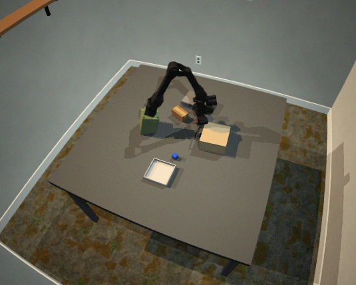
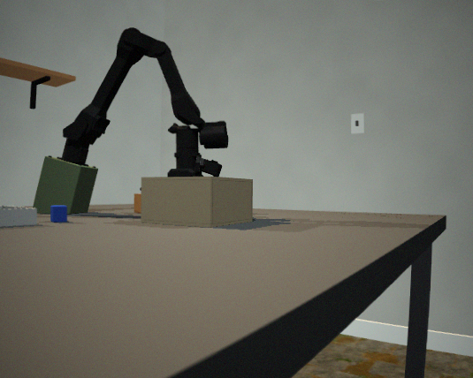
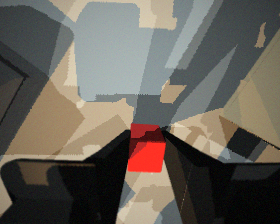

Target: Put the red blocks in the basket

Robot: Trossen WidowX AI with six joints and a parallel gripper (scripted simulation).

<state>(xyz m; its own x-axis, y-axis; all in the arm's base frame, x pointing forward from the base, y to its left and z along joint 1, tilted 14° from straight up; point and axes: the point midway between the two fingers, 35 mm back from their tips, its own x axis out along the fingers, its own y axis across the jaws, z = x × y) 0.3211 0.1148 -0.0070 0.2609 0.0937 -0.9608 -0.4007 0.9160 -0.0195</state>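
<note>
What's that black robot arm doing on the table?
The robot arm's hand has closed its fingers on a little red block, down on the table beside the tan box. It is sorting red blocks into the white basket, which sits nearer the front and looks as if it has no blocks in it. The blue block next to the basket stays out. A small orange box sits behind.
</note>
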